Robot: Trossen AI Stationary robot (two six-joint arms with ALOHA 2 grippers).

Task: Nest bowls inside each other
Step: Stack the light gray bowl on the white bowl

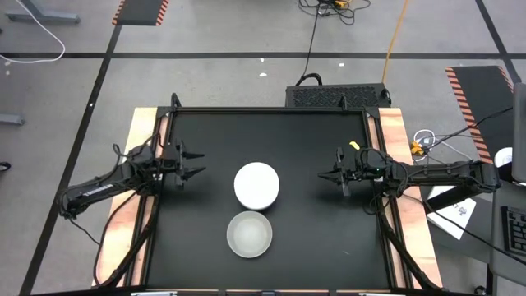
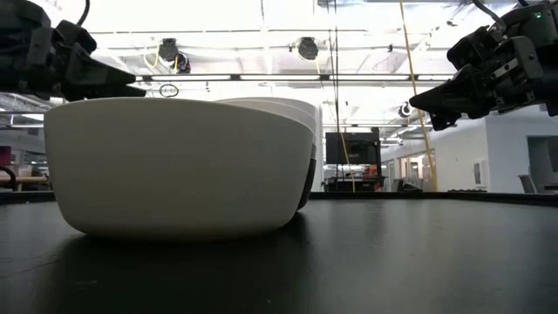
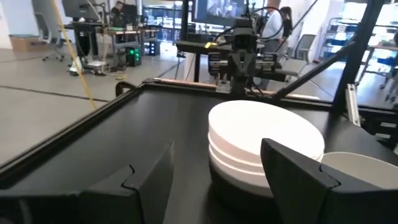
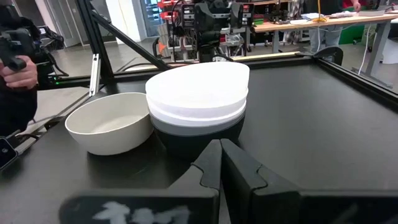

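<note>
A nested stack of bowls [image 1: 256, 185] stands on its base in the middle of the black table; white rims [image 4: 198, 99] show above a dark bowl [image 4: 199, 135] at the bottom. A single pale bowl [image 1: 249, 233] sits upright on the table just near of the stack, beside it [image 4: 109, 122]. My left gripper [image 1: 194, 164] hovers open to the left of the stack, pointing level at it, and the stack reaches past its right finger in the left wrist view. My right gripper [image 1: 330, 175] hovers shut to the right of the stack [image 4: 221, 163].
A raised black frame [image 1: 271, 109] borders the table, with wooden strips [image 1: 141, 140] outside it. Bare tabletop lies on both sides of the bowls. A person's hand and dark sleeve [image 4: 15, 65] show beyond the table's near edge in the right wrist view.
</note>
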